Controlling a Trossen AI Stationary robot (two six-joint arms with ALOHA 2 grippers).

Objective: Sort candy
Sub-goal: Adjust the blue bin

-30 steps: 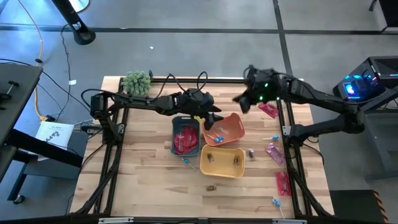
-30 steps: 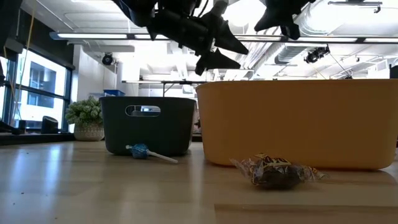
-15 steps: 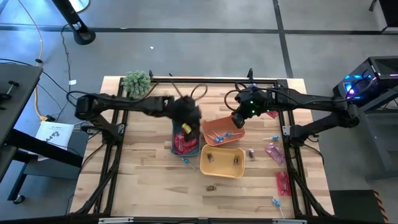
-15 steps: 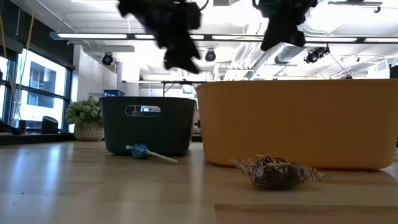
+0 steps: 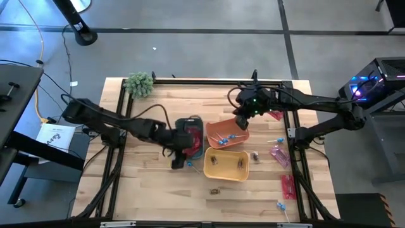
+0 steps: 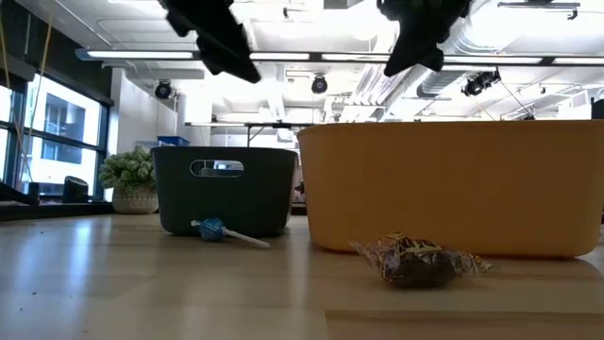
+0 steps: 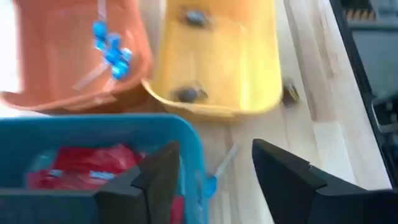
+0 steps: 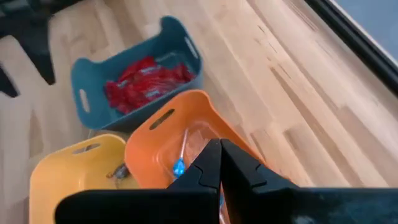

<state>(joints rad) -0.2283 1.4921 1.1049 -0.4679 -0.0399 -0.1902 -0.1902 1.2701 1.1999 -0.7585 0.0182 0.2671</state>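
My left gripper (image 7: 215, 157) (image 5: 182, 152) hangs open above the near end of the grey-blue bin (image 5: 190, 136), which holds pink-red packets (image 7: 81, 168). A blue lollipop (image 7: 211, 183) (image 6: 212, 229) lies on the table below its fingers. My right gripper (image 8: 221, 149) (image 5: 242, 118) is shut above the far rim of the orange bin (image 5: 226, 131), where blue lollipops (image 8: 179, 167) lie. I see nothing between its fingers. The yellow bin (image 5: 226, 163) holds brown pieces (image 7: 186, 93). Loose pink-red packets (image 5: 279, 155), lollipops (image 5: 280, 206) and brown pieces (image 5: 256, 156) (image 6: 420, 260) lie on the table.
The three bins stand close together at the table's middle. The fuzzy green ball (image 5: 139, 83) sits at the far left corner. Most loose candy lies on the right side of the table. Bare wood shows at the near left.
My left gripper has swung from beside the orange bin, over the grey-blue bin, toward the table's near and left edges, to that bin's near end. My right gripper has moved toward the table's left and near edges, to the orange bin's far rim, and then held there.
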